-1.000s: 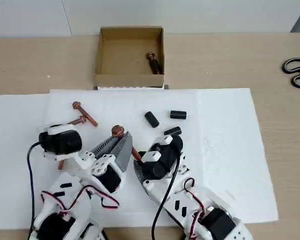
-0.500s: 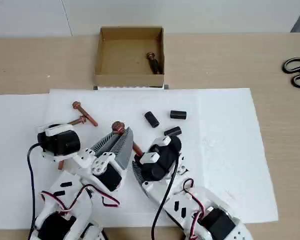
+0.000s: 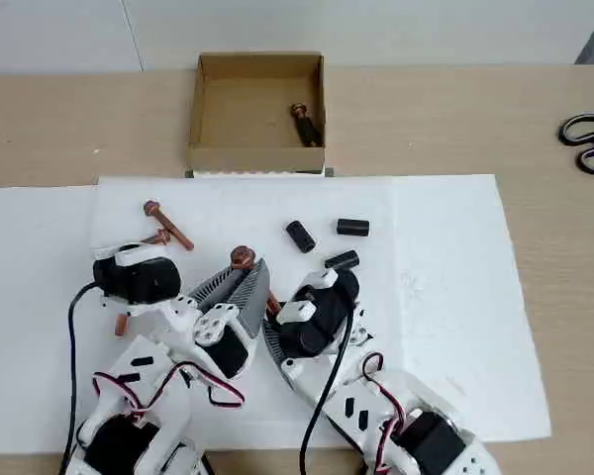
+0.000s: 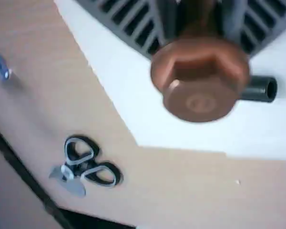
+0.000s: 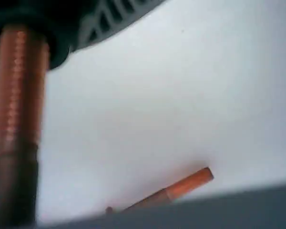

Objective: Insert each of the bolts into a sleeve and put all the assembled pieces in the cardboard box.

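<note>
My left gripper (image 3: 246, 282) is shut on a copper bolt (image 3: 243, 258), head up; the left wrist view has the hexagonal bolt head (image 4: 200, 81) between grey ribbed fingers (image 4: 128, 24). The bolt shaft (image 5: 19, 90) runs down into a dark sleeve (image 5: 9, 195) held by my right gripper (image 3: 274, 309), close against the left one. Three black sleeves (image 3: 299, 236) (image 3: 352, 227) (image 3: 342, 259) lie loose on the white paper. Two loose bolts (image 3: 168, 225) cross at the left. The cardboard box (image 3: 203, 109) holds one assembled piece (image 3: 305, 124).
Another bolt (image 3: 121, 323) pokes out beside the left arm. Scissors (image 3: 589, 142) lie at the table's right edge, off the white paper (image 3: 445, 297). The box stands just beyond the paper's far edge. A loose bolt (image 5: 181, 187) lies on the paper by the left arm.
The left arm has shifted a little to the right, carrying the bolt closer to the right gripper. The right arm has barely moved.
</note>
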You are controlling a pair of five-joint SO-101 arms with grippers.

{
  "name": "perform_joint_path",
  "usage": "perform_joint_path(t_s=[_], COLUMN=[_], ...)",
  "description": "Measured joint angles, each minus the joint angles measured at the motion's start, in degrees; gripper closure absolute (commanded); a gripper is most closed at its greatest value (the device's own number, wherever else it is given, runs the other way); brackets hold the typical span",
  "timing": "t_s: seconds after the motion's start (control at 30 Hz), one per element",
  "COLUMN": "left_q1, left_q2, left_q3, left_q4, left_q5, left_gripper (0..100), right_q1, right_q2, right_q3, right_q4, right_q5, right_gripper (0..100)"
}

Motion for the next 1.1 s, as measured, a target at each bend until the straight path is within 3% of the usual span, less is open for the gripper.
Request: perform_joint_path(t_s=[0.6, 0.97, 1.1], left_q1=[9.0, 9.8, 9.8], left_q2=[-0.3, -0.6, -0.6], left_q3=[-0.3, 0.0, 0.0], left_q4=[13.5, 16.3, 16.3], left_q5=[-4.2, -12.6, -12.7], left_gripper=[100, 99, 91], right_q1=[-0.4, -0.5, -0.5], right_q2=[0.0, 0.2, 0.2], right_q3=[0.0, 0.3, 0.3], right_q4=[0.2, 0.3, 0.3], right_q5=[0.0, 0.0, 0.0], right_gripper=[99.5, 99.5, 99.5])
